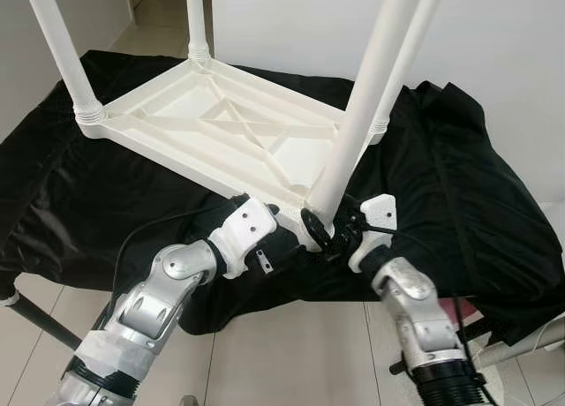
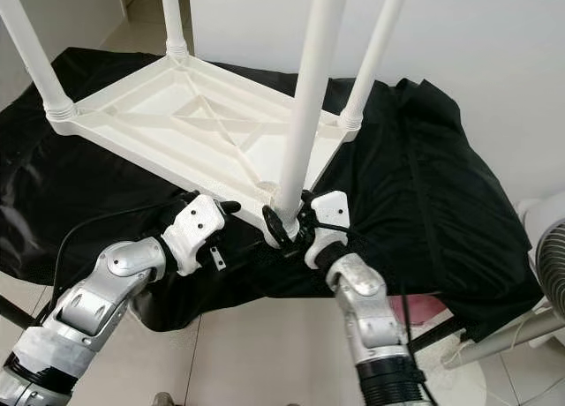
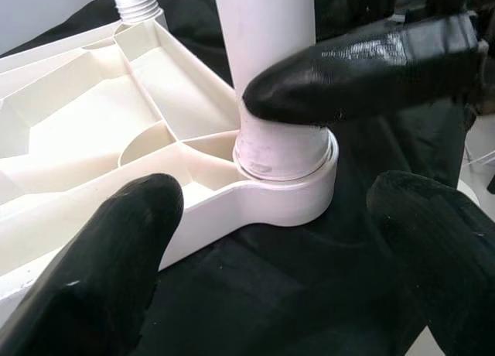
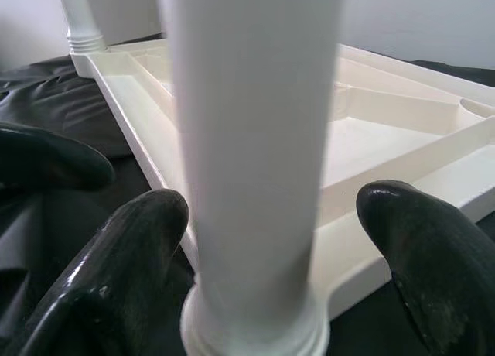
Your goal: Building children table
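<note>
the left pincer [image 1: 284, 234] rests with fingers spread beside the near corner socket [image 3: 288, 187] of the upturned white plastic tabletop [image 1: 221, 128], which lies on a desk draped in black cloth [image 1: 459, 185] with all four legs up. the near leg [image 1: 366, 106], judged light, stiff and smooth enough to slip, stands between the parted fingers of the right pincer [image 1: 328, 231], best gripped low by the socket. no containers appear.
</note>
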